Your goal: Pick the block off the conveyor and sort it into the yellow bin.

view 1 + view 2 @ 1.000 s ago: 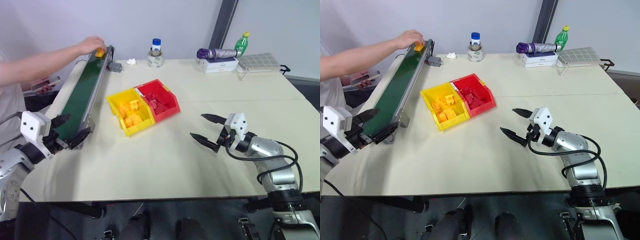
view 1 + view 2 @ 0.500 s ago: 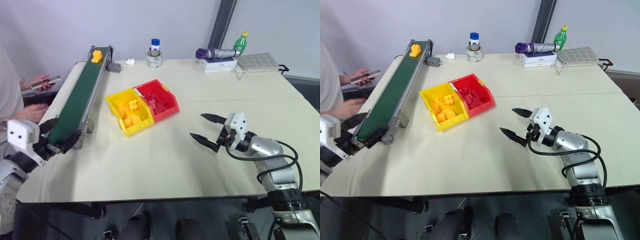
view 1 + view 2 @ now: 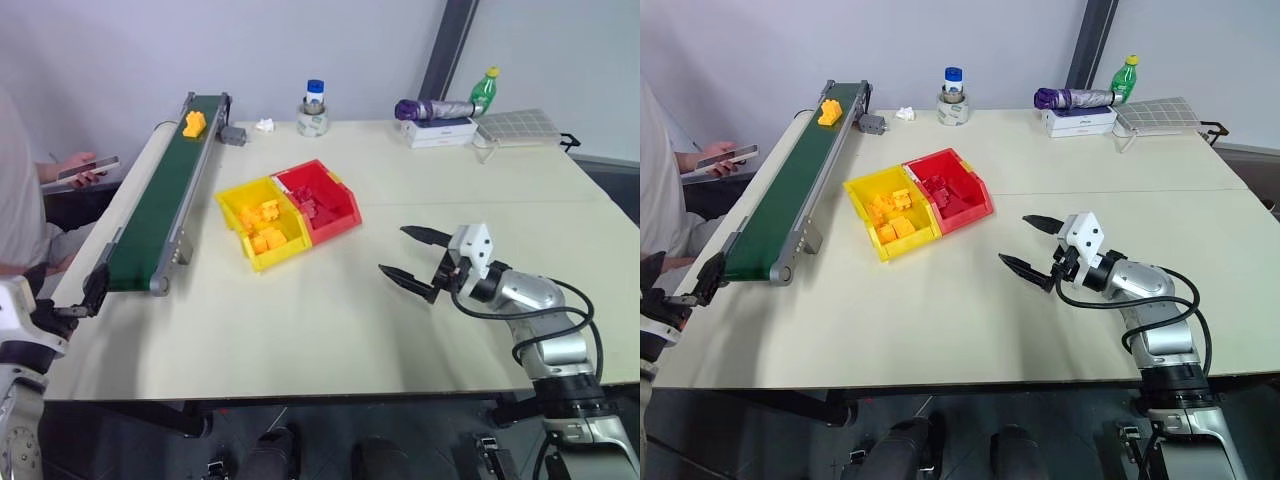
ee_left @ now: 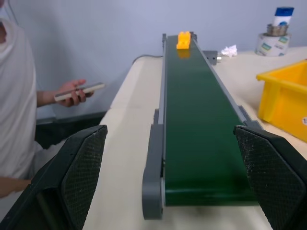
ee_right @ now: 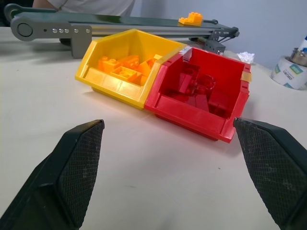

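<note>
We see the block alone at the conveyor's far end, the person's hand now gone. Our left gripper, fingers spread, has pulled back off its near end; the catch lies ahead. Our right gripper waits spread on the table's right side.

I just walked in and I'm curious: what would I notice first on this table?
The joined bright yellow plastic bin and red plastic bin of toy bricks sit mid-table. Left of them runs a long dark green conveyor belt, with a small orange-yellow studded brick at its far end.
</note>
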{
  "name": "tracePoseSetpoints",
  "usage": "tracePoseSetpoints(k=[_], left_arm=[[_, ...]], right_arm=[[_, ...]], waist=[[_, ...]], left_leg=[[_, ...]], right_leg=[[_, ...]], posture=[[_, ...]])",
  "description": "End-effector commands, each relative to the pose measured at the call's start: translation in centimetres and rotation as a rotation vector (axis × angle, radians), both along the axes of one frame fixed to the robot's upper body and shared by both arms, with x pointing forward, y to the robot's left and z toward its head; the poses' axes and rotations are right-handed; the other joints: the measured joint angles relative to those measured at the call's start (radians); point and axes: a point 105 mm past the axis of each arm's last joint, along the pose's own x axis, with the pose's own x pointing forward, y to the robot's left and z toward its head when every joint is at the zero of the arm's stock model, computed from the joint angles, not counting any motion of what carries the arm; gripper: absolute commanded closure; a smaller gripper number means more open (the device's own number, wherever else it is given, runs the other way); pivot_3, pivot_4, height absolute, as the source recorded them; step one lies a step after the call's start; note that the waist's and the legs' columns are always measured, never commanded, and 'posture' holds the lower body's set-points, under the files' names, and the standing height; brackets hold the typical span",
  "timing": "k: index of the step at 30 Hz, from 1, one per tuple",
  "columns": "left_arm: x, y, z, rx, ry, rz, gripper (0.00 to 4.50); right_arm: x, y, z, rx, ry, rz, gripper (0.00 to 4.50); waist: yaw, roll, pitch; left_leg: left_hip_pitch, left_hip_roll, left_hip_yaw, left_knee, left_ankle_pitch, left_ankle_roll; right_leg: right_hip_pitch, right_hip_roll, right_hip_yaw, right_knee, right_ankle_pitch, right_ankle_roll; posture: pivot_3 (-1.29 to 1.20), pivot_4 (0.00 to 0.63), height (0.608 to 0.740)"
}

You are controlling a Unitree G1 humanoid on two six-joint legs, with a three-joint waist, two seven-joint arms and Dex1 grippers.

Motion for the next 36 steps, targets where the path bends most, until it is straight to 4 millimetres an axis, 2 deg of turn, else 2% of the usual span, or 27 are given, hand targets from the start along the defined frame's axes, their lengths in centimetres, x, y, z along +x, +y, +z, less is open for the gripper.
tracePoseSetpoints(k=[1, 26, 36], left_arm=[[0.1, -0.4, 1.5, 0.028, -0.044, -0.018, 0.05], [0.8, -1.0, 0.8, -0.008, -0.013, -0.064, 0.05], [1.0, -1.6, 0.4, -0.101, 0.008, -0.111, 0.05]], right_arm=[[0.2, 0.3, 1.3, 0.013, -0.053, 0.011, 0.0], [0.0, 0.1, 1.3, 0.012, -0.056, 0.007, 0.0], [0.0, 0.2, 1.3, 0.015, -0.053, 0.008, 0.0]], waist=[[-0.001, 0.0, 0.0], [-0.001, 0.0, 0.0], [-0.001, 0.0, 0.0]], left_leg=[[0.0, 0.0, 0.0, 0.0, 0.0, 0.0], [0.0, 0.0, 0.0, 0.001, 0.0, 0.0], [0.0, 0.0, 0.0, 0.001, 0.0, 0.0]], right_leg=[[0.0, 0.0, 0.0, 0.0, 0.0, 0.0], [0.0, 0.0, 0.0, 0.0, 0.0, 0.0], [0.0, 0.0, 0.0, 0.0, 0.0, 0.0]], posture=[[0.0, 0.15, 0.74], [0.0, 0.15, 0.74], [0.0, 0.15, 0.74]])
